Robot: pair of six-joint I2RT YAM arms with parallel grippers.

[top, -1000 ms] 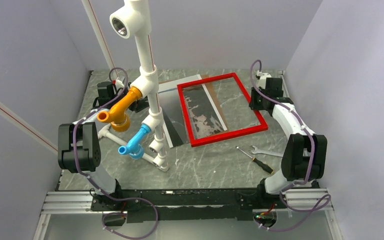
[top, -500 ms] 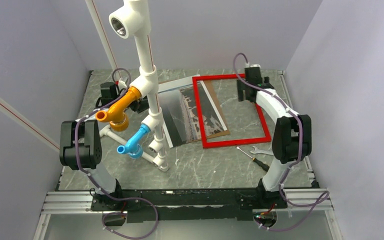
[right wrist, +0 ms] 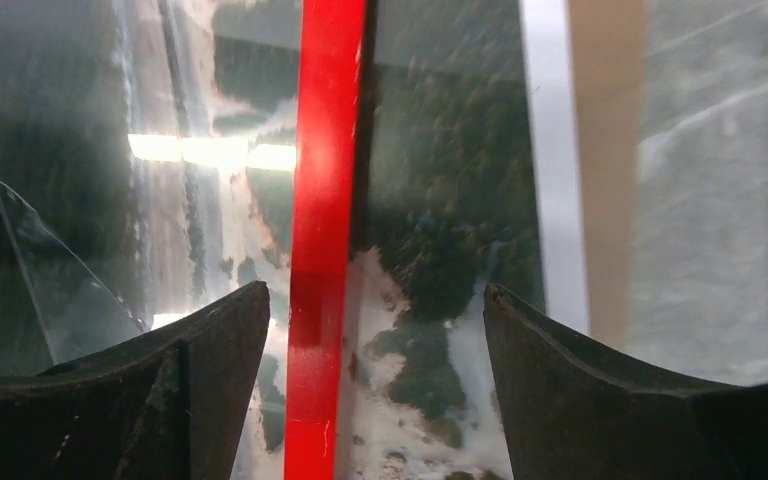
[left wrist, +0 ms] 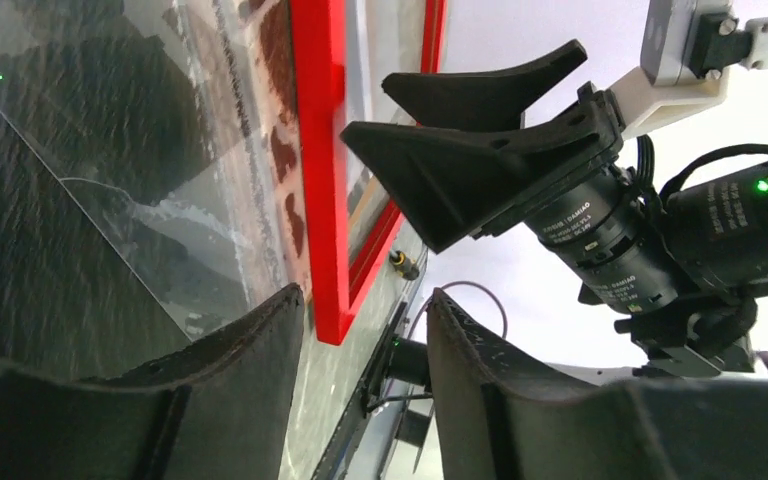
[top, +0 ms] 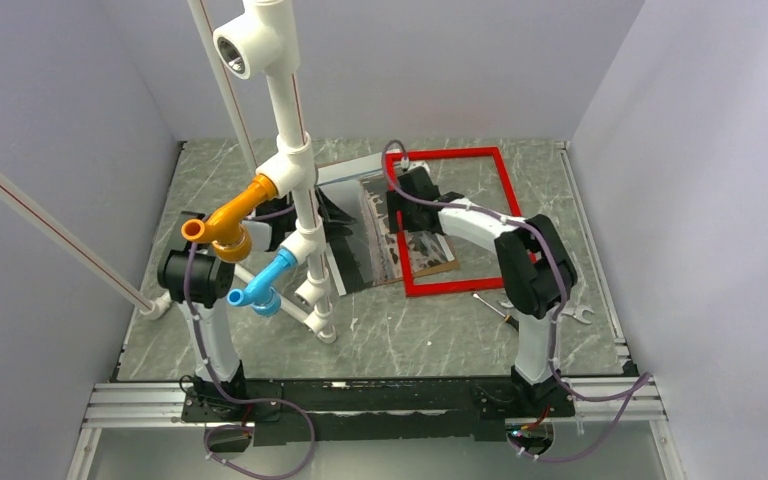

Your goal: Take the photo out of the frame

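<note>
The red frame (top: pixel 505 215) lies flat at the back right of the table. Its left bar (right wrist: pixel 325 200) crosses the photo (top: pixel 400 232), a grey-and-dark print with a pale border (right wrist: pixel 550 150) that lies partly under the frame. My right gripper (top: pixel 407 190) hangs open just above that bar, a finger on each side (right wrist: pixel 375 330), gripping nothing. My left gripper (left wrist: pixel 365 335) is open and low on the photo's left side, near the frame's corner (left wrist: pixel 325 320). In the top view the pipe stand mostly hides it.
A tall white pipe stand (top: pixel 295 180) with orange (top: pixel 230 220) and blue (top: pixel 270 280) fittings rises in front of the left arm. A brown backing board (top: pixel 438 260) sticks out under the photo. A screwdriver (top: pixel 505 313) and a wrench (top: pixel 572 313) lie front right.
The right arm swung from the frame's right side to its left bar and opened its jaws. The frame slid right, uncovering more of the photo. The left arm moved in behind the pipe stand.
</note>
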